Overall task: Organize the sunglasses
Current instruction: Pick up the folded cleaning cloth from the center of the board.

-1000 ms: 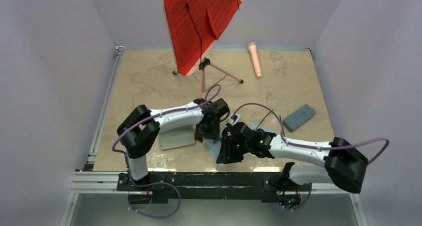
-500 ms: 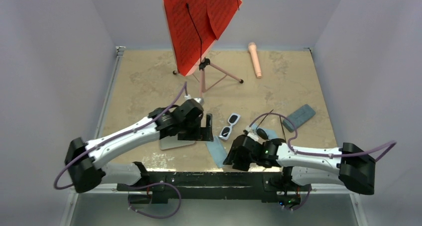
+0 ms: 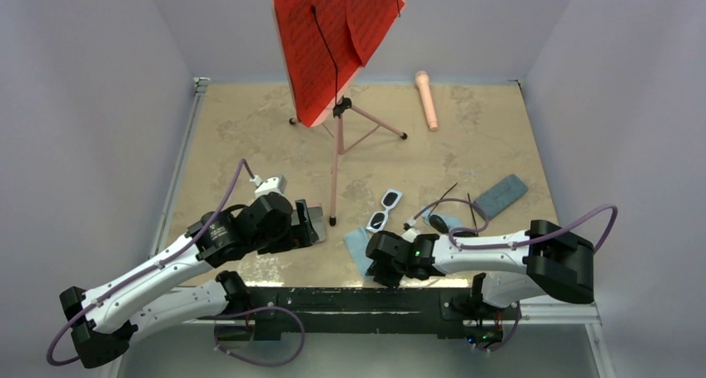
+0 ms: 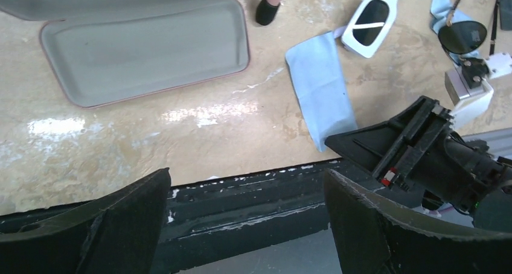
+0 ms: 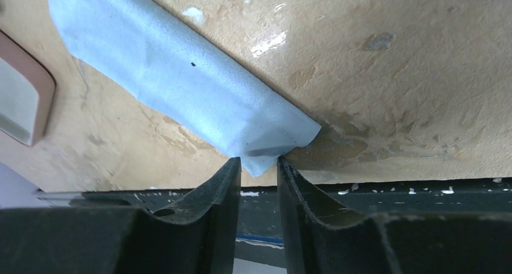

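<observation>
Black left claw (image 4: pixel 246 183): mine, released; the two fingers stand spread wide with nothing between them, hovering above the near edge of the table (image 3: pixel 250 136).
Pink case (image 4: pixel 145 50): lies open on the table just far of that claw, grey lining showing.
Right claw (image 5: pixel 258 165): low at the table's near edge, fingers drawn close on either side of the near corner of the blue cloth (image 5: pixel 181 75). I cannot tell whether I am pinching that corner or only flanking it.
Blue cloth: spread flat, running from my right claw away to the far left, between the pink case and my right arm (image 3: pixel 491 245).
White sunglasses (image 3: pixel 384 211): on the table at the far end of the blue cloth, lenses up, their near-left end at the cloth's far corner. Neither claw touches them.
Black sunglasses (image 3: pixel 439 221): right of the white pair and apart from it, lying partly on a second pale blue cloth (image 4: pixel 442 11) just far of my right arm, thin arms pointing far.
Grey-blue case (image 3: pixel 500 196): flat on the table, further right and far of the black pair.
Music stand (image 3: pixel 333 37): red sheets on a tripod in mid-table, one foot set down between the pink case and the white pair.
Pink microphone (image 3: pixel 427 99): far side of the table, right of the stand.
</observation>
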Tool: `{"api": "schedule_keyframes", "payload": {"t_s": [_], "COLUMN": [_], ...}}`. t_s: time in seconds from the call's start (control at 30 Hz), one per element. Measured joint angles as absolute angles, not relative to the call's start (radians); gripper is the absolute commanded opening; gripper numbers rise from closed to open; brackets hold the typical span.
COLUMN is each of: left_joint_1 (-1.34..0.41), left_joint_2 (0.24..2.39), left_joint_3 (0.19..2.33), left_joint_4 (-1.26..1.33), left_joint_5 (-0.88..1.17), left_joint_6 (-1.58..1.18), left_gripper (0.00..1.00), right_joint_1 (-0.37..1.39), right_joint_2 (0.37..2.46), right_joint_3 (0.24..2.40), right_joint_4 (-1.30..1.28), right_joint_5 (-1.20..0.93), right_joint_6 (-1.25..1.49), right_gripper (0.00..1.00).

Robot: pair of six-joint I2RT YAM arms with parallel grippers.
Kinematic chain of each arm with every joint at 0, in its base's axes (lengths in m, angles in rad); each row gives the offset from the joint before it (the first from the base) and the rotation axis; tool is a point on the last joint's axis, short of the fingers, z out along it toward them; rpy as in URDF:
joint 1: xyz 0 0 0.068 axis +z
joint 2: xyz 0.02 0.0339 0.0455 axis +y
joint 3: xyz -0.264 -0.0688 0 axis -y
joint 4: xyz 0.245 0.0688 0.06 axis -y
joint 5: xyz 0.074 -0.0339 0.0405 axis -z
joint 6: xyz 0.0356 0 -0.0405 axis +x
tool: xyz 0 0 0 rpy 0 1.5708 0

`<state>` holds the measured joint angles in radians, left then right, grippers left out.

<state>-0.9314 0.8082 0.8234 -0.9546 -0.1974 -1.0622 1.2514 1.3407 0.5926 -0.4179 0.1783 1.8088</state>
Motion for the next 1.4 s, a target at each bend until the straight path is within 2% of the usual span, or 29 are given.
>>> {"api": "schedule_keyframes", "payload": {"t_s": [0.33,0.53,0.6,0.8,1.07,1.33,1.4], "left_joint_1": [-0.931,-0.931,-0.931,-0.931,-0.931,-0.938,-0.949], "left_joint_2": [0.777,0.783,0.788,0.807,0.943,1.286,1.354], "left_joint_3": [0.805,0.801,0.801,0.8,0.787,0.867,0.909], "left_joint_4": [-1.012,-1.011,-1.011,-0.998,-0.819,-0.696,-0.682], "left_joint_5": [-0.239,-0.24,-0.239,-0.229,-0.07,0.015,0.014], "left_joint_6": [-1.099,-1.1,-1.1,-1.097,-1.008,-0.978,-0.98], "left_gripper": [1.0,1.0,1.0,1.0,0.98,0.87,0.79], "right_joint_1": [1.263,1.263,1.26,1.229,1.072,0.995,0.963], "right_joint_2": [1.333,1.313,1.308,1.313,1.205,1.23,1.235], "right_joint_3": [0.571,0.541,0.524,0.509,0.487,0.552,0.554], "right_joint_4": [-0.413,-0.393,-0.366,-0.314,-0.419,-0.58,-0.579], "right_joint_5": [0.219,0.233,0.243,0.245,0.182,0.131,0.098], "right_joint_6": [1.984,2.019,2.023,1.989,1.629,1.293,1.238], "right_gripper": [0.28,0.12,0.02,0.0,0.0,0.0,0.0]}}
